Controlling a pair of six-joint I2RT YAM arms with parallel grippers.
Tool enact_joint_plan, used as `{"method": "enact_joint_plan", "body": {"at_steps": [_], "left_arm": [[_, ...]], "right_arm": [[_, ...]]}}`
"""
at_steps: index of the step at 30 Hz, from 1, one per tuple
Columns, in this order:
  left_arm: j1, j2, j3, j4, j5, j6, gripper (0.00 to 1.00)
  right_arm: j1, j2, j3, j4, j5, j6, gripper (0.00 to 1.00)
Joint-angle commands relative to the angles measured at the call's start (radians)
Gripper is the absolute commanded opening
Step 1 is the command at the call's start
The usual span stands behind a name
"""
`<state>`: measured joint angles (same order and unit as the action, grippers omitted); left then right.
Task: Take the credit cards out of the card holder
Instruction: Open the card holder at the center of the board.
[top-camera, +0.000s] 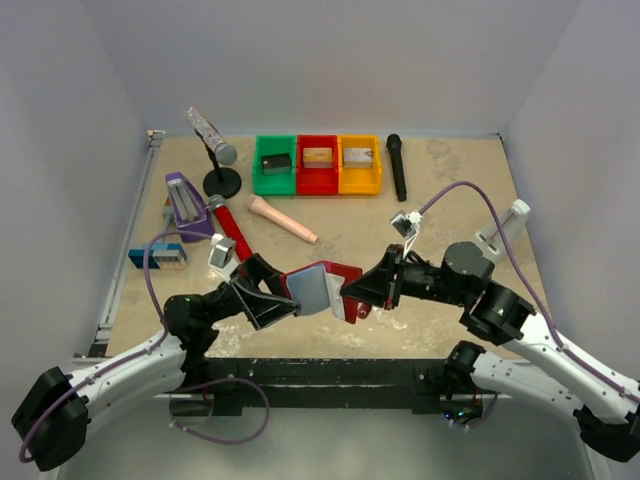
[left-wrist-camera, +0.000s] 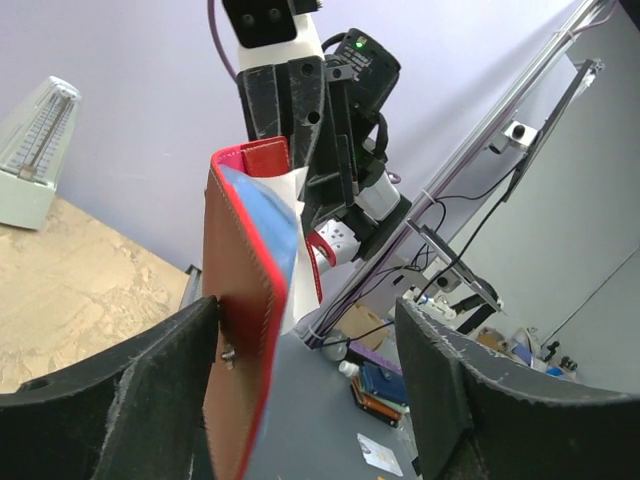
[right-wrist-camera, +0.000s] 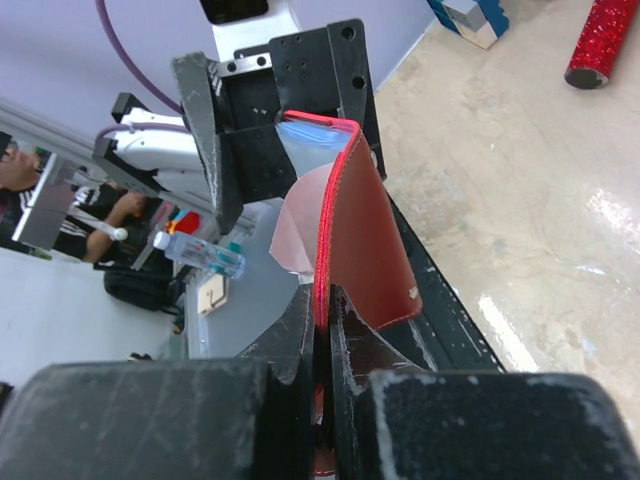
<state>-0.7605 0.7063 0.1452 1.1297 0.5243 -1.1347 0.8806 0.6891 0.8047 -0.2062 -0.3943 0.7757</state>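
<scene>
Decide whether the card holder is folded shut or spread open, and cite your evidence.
Spread open: the card holder shows its pale blue-grey inner pockets beside its red cover, while the right gripper pinches one red edge.

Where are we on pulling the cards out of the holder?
Done: the card holder is up off the table, hanging open between the arms. In hand: the right gripper is shut on its red flap, and the left gripper stands open around the other end, pinching nothing. Left: all of it, it seems. No credit card lies out on the table and none is in either gripper.
</scene>
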Motion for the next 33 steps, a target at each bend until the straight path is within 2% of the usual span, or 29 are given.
{"method": "enact_joint_plan", "body": {"at_steps": [1, 9, 15, 21, 25, 28, 33], "left_arm": [[-0.005, -0.008, -0.015, 0.116, 0.031, -0.014, 0.73], [-0.005, -0.068, -0.012, 0.045, 0.045, 0.024, 0.77], [-0.005, -0.082, 0.002, 0.018, 0.054, 0.039, 0.65], [-0.005, -0.082, 0.027, -0.033, 0.057, 0.062, 0.49], [-0.005, -0.088, 0.051, -0.096, 0.056, 0.093, 0.42], [-0.005, -0.1, 0.063, -0.139, 0.045, 0.115, 0.41], [-0.005, -0.137, 0.082, -0.24, 0.02, 0.154, 0.47]], "right_arm": [[-0.032, -0.022, -0.025, 0.192, -0.06, 0.071, 0.0], [-0.061, -0.014, -0.055, 0.274, -0.112, 0.106, 0.0], [-0.068, -0.013, -0.056, 0.272, -0.126, 0.097, 0.0], [-0.068, -0.011, -0.039, 0.235, -0.132, 0.07, 0.0], [-0.068, -0.011, -0.027, 0.209, -0.135, 0.048, 0.0], [-0.068, -0.01, -0.019, 0.186, -0.141, 0.033, 0.0], [-0.068, -0.013, -0.012, 0.172, -0.152, 0.019, 0.0]]}}
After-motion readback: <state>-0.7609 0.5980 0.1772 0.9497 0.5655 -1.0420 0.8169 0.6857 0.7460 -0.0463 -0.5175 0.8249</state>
